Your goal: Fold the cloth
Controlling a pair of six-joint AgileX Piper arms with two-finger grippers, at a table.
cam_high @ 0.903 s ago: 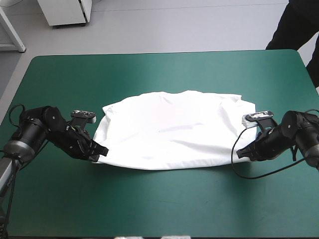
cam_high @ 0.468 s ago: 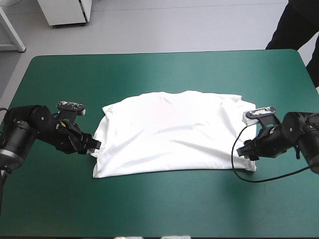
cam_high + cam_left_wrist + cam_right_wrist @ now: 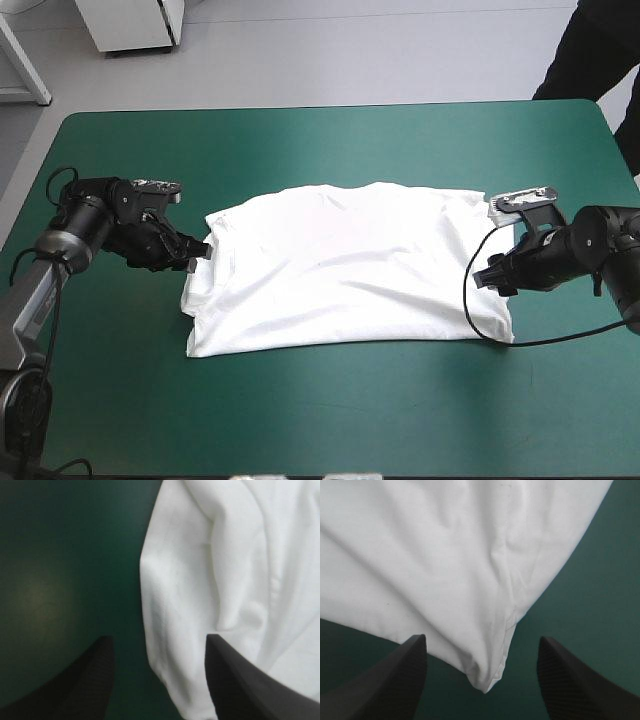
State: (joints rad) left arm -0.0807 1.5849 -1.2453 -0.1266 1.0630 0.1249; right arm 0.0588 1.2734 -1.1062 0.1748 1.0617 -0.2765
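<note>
The white T-shirt (image 3: pixel 350 270) lies spread flat on the teal-green cover (image 3: pixel 320 420), stretched between the two grippers. The left gripper (image 3: pixel 198 252) sits low at one side edge, fingers parted, with the cloth's edge lying below them. The right gripper (image 3: pixel 487 275) is likewise released, a corner of the cloth lying well below its spread fingers.

The left arm (image 3: pixel 85 215) and right arm (image 3: pixel 605 245) reach in low from opposite sides. The left gripper (image 3: pixel 197 252) and right gripper (image 3: pixel 486 276) point inward, each with black fingers (image 3: pixel 75 685) spread apart.
</note>
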